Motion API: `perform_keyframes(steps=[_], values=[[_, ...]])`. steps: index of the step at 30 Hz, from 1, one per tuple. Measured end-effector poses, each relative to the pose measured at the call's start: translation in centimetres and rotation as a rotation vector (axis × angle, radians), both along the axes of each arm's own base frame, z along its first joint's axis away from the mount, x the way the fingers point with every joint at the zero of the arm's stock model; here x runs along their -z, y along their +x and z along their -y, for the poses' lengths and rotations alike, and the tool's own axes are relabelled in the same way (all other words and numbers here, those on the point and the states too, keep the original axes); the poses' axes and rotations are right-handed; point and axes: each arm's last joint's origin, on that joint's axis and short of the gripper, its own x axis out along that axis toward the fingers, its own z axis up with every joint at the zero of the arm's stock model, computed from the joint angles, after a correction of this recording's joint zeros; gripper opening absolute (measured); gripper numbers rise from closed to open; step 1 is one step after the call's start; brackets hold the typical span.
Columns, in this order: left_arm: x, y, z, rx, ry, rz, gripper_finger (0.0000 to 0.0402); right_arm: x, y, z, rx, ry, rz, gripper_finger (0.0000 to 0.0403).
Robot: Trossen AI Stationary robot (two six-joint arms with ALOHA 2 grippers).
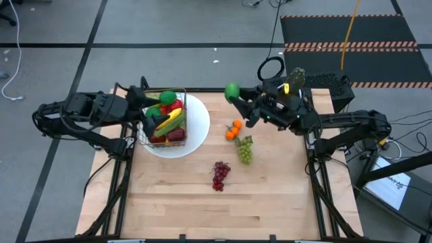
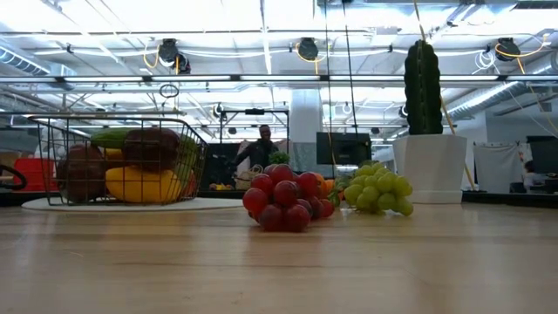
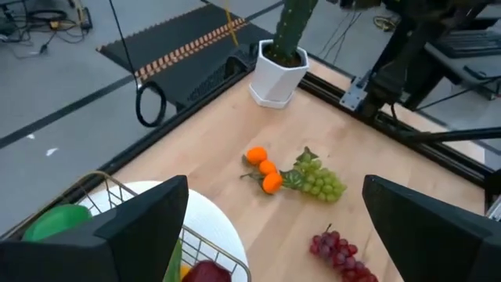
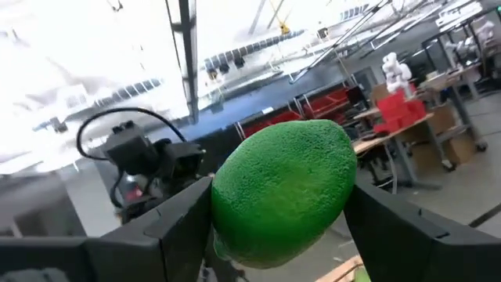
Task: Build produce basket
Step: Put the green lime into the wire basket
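1 lime (image 1: 231, 90) is clamped in the right gripper (image 1: 237, 94); the basket (image 1: 164, 120) lies to its left, beside the wide-open, empty left gripper (image 1: 144, 111).

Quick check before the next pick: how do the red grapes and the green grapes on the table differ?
The red grapes are dark red; the green grapes are pale green. The red grapes lie alone on bare wood, nearer the table's front edge, while the green grapes lie farther back, right beside the small oranges. In the low view the green bunch shows a leafy stem; none is plain on the red. Both are small bunches lying loose on the table, outside the basket.
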Motion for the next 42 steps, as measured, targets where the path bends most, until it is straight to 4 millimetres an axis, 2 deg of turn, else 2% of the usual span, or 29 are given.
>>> perform_keyframes(steps=[6, 11, 14, 17, 19, 28, 33, 42], values=[[-0.3, -0.3, -0.4, -0.035, 0.005, 0.028, 0.0381, -4.0, 2.4, 0.0, -0.023, -0.103, -0.149, 0.0260], [-0.5, -0.4, -0.6, -0.041, 0.020, 0.048, 0.0381, -5.9, 4.4, -0.1, -0.074, -0.153, -0.256, 0.0260], [-0.8, -0.7, -0.6, -0.042, 0.016, 0.074, 0.0381, -6.3, 5.5, -0.4, -0.093, -0.197, -0.301, 0.0260], [-1.1, -1.2, -0.7, -0.044, 0.009, 0.109, 0.0381, -6.4, 6.0, -1.0, -0.076, -0.338, -0.336, 0.0260], [-1.3, -1.5, -0.7, -0.043, 0.007, 0.122, 0.0381, -6.3, 6.1, -1.3, -0.060, -0.412, -0.356, 0.0260], [-1.6, -2.3, -0.7, -0.029, -0.044, 0.164, 0.0381, -6.6, 5.8, -1.0, 0.080, -0.518, -0.396, 0.0260], [-1.5, -2.2, -0.7, -0.028, -0.053, 0.165, 0.0381, -6.8, 5.7, 0.0, 0.104, -0.385, -0.351, 0.0260], [-1.5, -2.2, -0.7, -0.015, -0.027, 0.151, 0.0381, -6.9, 5.7, 0.7, 0.011, 0.034, -0.197, 0.0260]])
